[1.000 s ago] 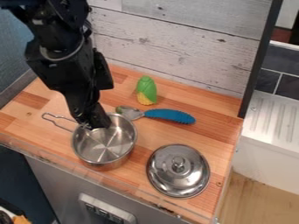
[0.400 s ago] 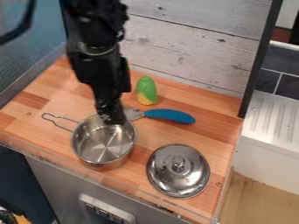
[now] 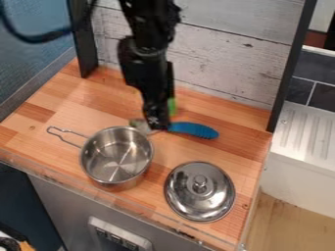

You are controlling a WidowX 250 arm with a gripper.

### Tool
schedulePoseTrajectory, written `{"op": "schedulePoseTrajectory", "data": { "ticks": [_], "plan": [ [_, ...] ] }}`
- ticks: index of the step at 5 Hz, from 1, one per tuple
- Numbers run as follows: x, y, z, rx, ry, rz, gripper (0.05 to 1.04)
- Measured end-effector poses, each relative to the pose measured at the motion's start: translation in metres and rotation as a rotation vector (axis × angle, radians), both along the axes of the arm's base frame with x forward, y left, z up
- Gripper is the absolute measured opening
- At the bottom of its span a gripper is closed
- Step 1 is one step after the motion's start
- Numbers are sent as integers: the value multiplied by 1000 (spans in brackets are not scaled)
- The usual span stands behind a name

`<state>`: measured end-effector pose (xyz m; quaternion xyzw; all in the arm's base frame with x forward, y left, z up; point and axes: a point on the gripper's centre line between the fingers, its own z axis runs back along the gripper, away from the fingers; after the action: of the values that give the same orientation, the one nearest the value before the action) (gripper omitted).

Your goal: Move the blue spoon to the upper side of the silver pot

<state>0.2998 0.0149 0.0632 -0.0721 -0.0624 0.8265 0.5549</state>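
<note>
A wooden counter (image 3: 229, 156) lies before a wall of pale boards (image 3: 226, 56). Nearest on it is the round metal lid (image 3: 190, 200); then comes the silver pot (image 3: 116, 157), its handle pointing to upper left. Just beyond the pot's upper right rim is the blue spoon (image 3: 195, 130), its long axis nearly crosswise, bowl to the left, handle end to the right and slightly down. The gripper (image 3: 157, 126) hangs over its middle; whether it is open or closed, I cannot tell. Behind is a green object (image 3: 172, 106), partly hidden.

1 ea.: pot (image 3: 116, 157), lid (image 3: 199, 193), spoon (image 3: 191, 129), green obj. (image 3: 172, 106)
</note>
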Motion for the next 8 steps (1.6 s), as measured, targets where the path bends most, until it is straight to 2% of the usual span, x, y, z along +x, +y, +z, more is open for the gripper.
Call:
{"op": "schedulePoseTrajectory", "data": {
  "ticks": [1,2,3,4,5,7,8],
  "plan": [
    [18,-7,-22,38,30,-5,1001],
    [32,-11,-35,38,47,4,1001],
    [39,-19,-47,47,61,10,1001],
    [41,-23,-60,55,106,7,1001],
    [42,-26,-67,50,125,7,967],
    [41,-29,-68,55,123,5,441],
    [35,-30,-68,53,133,-21,434]
  ]
}}
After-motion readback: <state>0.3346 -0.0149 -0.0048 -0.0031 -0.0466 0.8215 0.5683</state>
